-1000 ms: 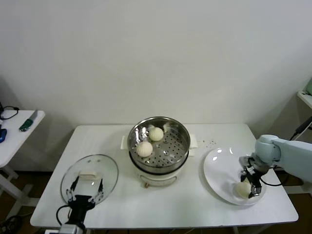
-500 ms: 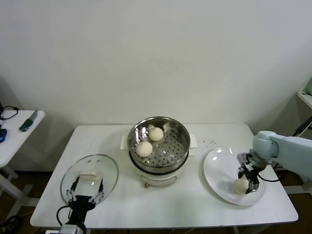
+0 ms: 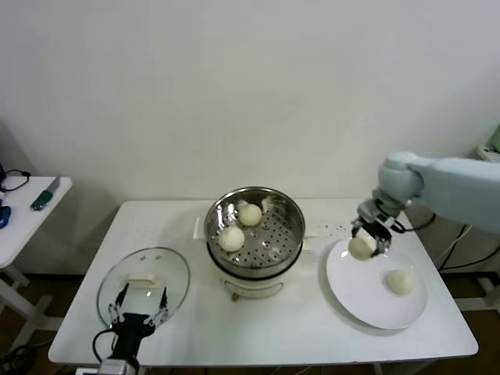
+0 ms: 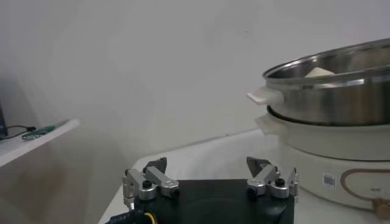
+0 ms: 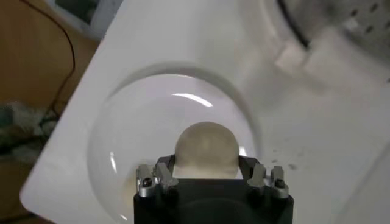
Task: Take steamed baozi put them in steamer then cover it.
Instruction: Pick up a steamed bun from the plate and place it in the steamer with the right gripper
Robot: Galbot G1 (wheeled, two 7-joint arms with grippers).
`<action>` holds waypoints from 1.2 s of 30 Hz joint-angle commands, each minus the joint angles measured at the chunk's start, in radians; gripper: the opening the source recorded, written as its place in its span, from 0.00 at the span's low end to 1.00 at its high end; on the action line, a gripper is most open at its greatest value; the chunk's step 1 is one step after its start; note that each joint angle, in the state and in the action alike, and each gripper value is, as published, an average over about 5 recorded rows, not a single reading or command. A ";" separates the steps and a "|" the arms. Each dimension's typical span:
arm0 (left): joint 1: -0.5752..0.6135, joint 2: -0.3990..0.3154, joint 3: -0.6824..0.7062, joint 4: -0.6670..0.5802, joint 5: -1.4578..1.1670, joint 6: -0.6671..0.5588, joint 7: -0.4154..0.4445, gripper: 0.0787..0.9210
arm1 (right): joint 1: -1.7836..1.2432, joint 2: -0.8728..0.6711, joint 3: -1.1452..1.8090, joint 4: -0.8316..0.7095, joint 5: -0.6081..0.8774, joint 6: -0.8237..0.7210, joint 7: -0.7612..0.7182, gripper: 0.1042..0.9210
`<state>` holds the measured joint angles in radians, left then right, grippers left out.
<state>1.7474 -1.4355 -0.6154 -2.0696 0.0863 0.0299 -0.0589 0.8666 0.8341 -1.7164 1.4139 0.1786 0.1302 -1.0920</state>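
My right gripper (image 3: 364,241) is shut on a cream-white baozi (image 3: 361,248) and holds it in the air above the left edge of the white plate (image 3: 351,287); the same baozi (image 5: 206,148) fills the space between the jaws in the right wrist view. Another baozi (image 3: 399,282) lies on the plate. Two baozi (image 3: 231,238) (image 3: 250,214) sit on the perforated tray of the steel steamer (image 3: 291,238) at mid-table. The glass cover (image 3: 168,269) lies flat at the front left. My left gripper (image 3: 138,308) is open and empty, parked at the cover's near edge.
A small side table (image 3: 23,223) at far left holds a green-handled tool (image 3: 44,196) and cables. The steamer's cream base (image 4: 341,161) shows in the left wrist view. The white plate (image 5: 131,131) lies under my right gripper.
My right gripper has lifted a baozi off the plate and carried it up and left, toward the steamer. One baozi stays on the plate. The left arm has not moved.
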 commanded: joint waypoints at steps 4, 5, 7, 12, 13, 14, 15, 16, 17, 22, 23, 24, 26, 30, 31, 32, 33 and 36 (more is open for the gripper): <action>-0.001 0.009 -0.010 0.007 -0.008 0.002 -0.004 0.88 | 0.222 0.302 0.036 -0.015 -0.016 0.294 -0.014 0.72; -0.002 0.009 -0.010 0.008 -0.008 0.003 -0.004 0.88 | 0.204 0.321 0.053 -0.017 -0.021 0.292 -0.014 0.72; -0.003 0.010 -0.012 0.009 -0.009 0.005 -0.005 0.88 | 0.152 0.362 0.092 -0.025 -0.036 0.285 -0.014 0.72; -0.003 0.020 -0.019 0.005 -0.017 0.009 -0.006 0.88 | 0.021 0.455 0.157 -0.055 -0.086 0.279 -0.013 0.72; -0.002 0.024 -0.021 0.002 -0.023 0.008 -0.005 0.88 | -0.001 0.469 0.164 -0.058 -0.097 0.278 -0.012 0.72; -0.001 0.027 -0.024 0.000 -0.030 0.007 -0.005 0.88 | -0.021 0.479 0.171 -0.059 -0.108 0.277 -0.012 0.72; 0.000 0.030 -0.027 -0.002 -0.036 0.006 -0.004 0.88 | -0.043 0.488 0.178 -0.060 -0.121 0.277 -0.011 0.72; 0.001 0.034 -0.030 -0.004 -0.041 0.005 -0.004 0.88 | -0.064 0.496 0.183 -0.059 -0.134 0.278 -0.011 0.72; 0.003 0.037 -0.032 -0.006 -0.046 0.005 -0.003 0.88 | -0.079 0.503 0.184 -0.057 -0.144 0.281 -0.010 0.72; 0.012 0.048 -0.038 -0.012 -0.059 0.003 -0.001 0.88 | -0.139 0.527 0.165 -0.046 -0.184 0.305 -0.005 0.72; 0.012 0.050 -0.039 -0.012 -0.061 0.002 0.000 0.88 | -0.147 0.531 0.164 -0.047 -0.193 0.309 -0.005 0.72; 0.012 0.051 -0.040 -0.012 -0.063 0.001 0.000 0.88 | -0.155 0.535 0.164 -0.047 -0.201 0.314 -0.004 0.72; 0.010 0.052 -0.042 -0.008 -0.067 0.000 0.000 0.88 | -0.171 0.542 0.164 -0.050 -0.215 0.321 -0.004 0.72; 0.010 0.054 -0.045 0.002 -0.073 -0.005 0.001 0.88 | -0.197 0.549 0.173 -0.051 -0.256 0.336 -0.002 0.72; 0.010 0.054 -0.046 0.004 -0.075 -0.007 0.001 0.88 | -0.201 0.550 0.175 -0.049 -0.265 0.339 -0.002 0.72; 0.011 0.055 -0.046 0.006 -0.077 -0.008 0.001 0.88 | -0.204 0.550 0.178 -0.047 -0.273 0.341 -0.003 0.72; 0.011 0.056 -0.047 0.008 -0.078 -0.009 0.001 0.88 | -0.206 0.549 0.180 -0.044 -0.279 0.343 -0.003 0.72; 0.008 0.058 -0.049 0.013 -0.082 -0.010 0.001 0.88 | -0.208 0.544 0.182 -0.036 -0.294 0.343 -0.006 0.72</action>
<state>1.7544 -1.3812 -0.6623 -2.0608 0.0117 0.0209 -0.0584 0.7151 1.3448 -1.5518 1.3724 -0.0482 0.4496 -1.0963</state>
